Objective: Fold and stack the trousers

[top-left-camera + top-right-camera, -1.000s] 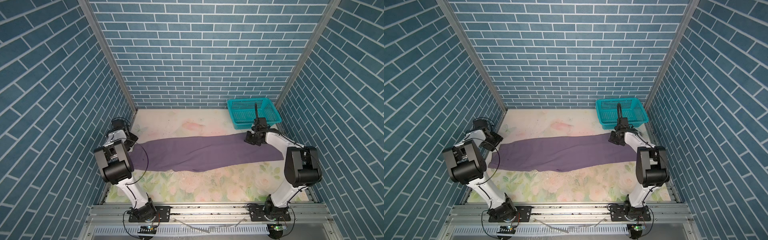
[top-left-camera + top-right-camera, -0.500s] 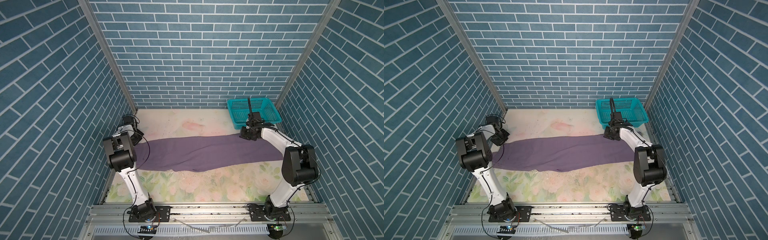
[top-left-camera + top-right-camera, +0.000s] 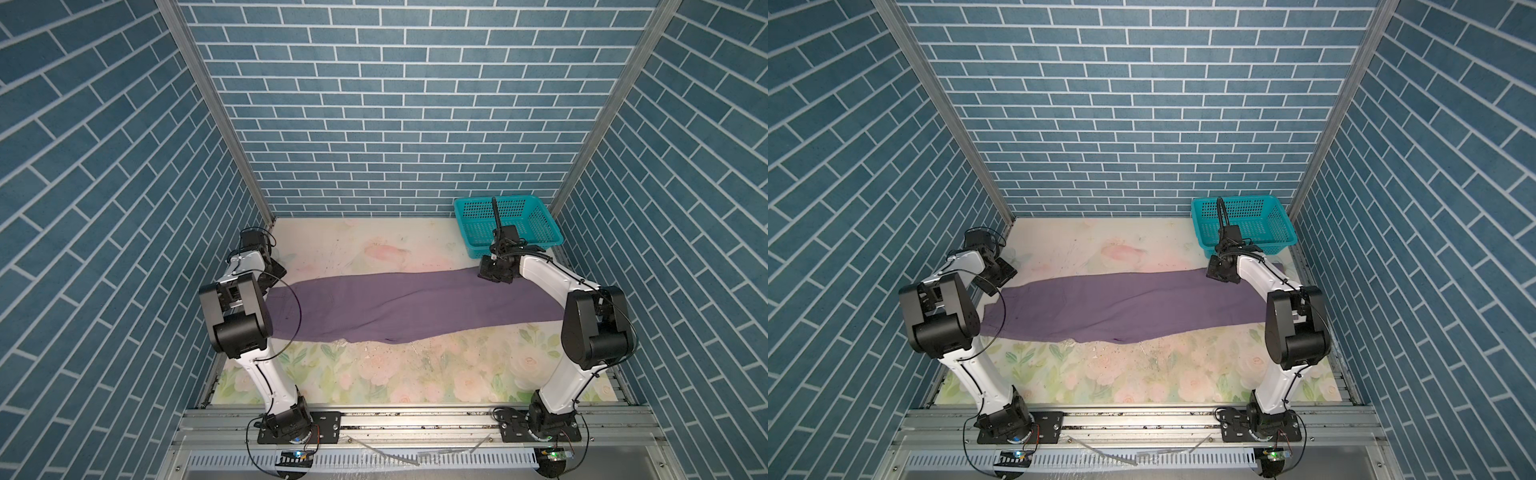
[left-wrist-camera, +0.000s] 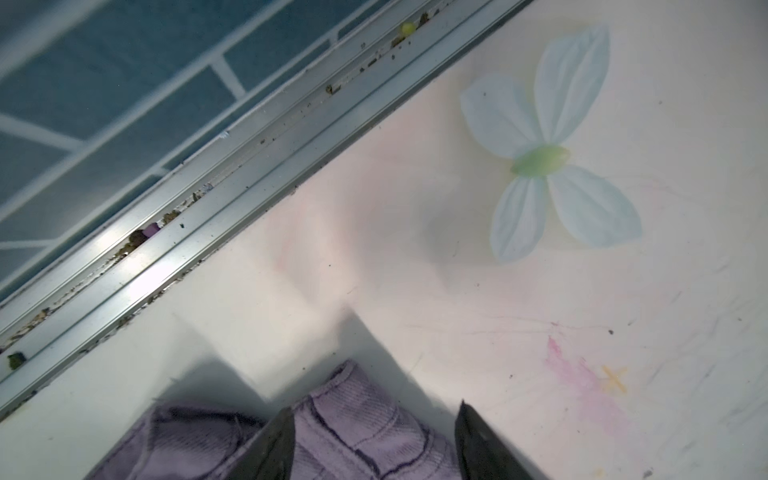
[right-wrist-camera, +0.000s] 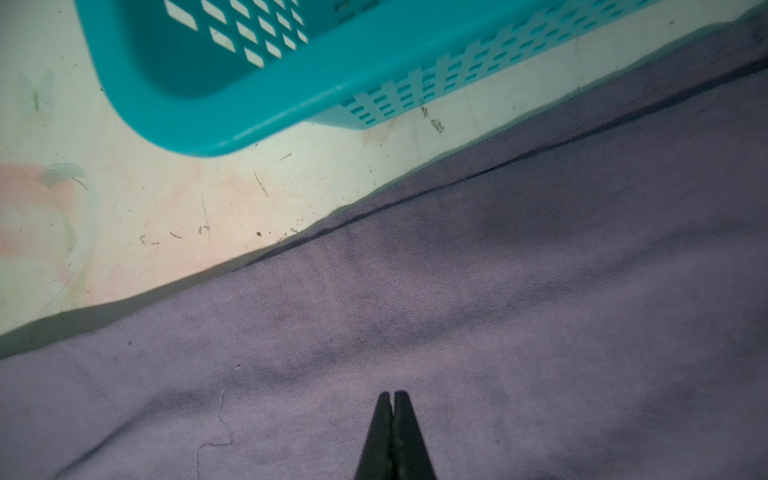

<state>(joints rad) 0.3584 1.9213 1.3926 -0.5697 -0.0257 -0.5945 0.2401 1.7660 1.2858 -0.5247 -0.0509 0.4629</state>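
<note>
The purple trousers (image 3: 395, 307) (image 3: 1129, 307) lie flat across the table, waistband at the left and legs running right. My left gripper (image 3: 276, 274) (image 3: 1000, 276) is at the far left corner of the waistband. In the left wrist view it (image 4: 374, 406) is open, and the waistband corner (image 4: 345, 415) sits between its fingers. My right gripper (image 3: 492, 276) (image 3: 1219, 274) hovers over the trousers' far edge near the basket. The right wrist view shows it (image 5: 392, 392) shut, tips together over flat purple cloth (image 5: 498, 291), with nothing between them.
A teal perforated basket (image 3: 540, 232) (image 3: 1266, 224) (image 5: 291, 104) stands at the back right corner, just beyond the trousers' far edge. A metal rail (image 4: 174, 232) and the brick wall run close beside the left gripper. The floral table top (image 3: 395, 370) lies bare in front of the trousers.
The left arm has barely moved and its gripper has opened a little wider at the waistband corner. The right gripper has shifted a little left along the far edge, still shut.
</note>
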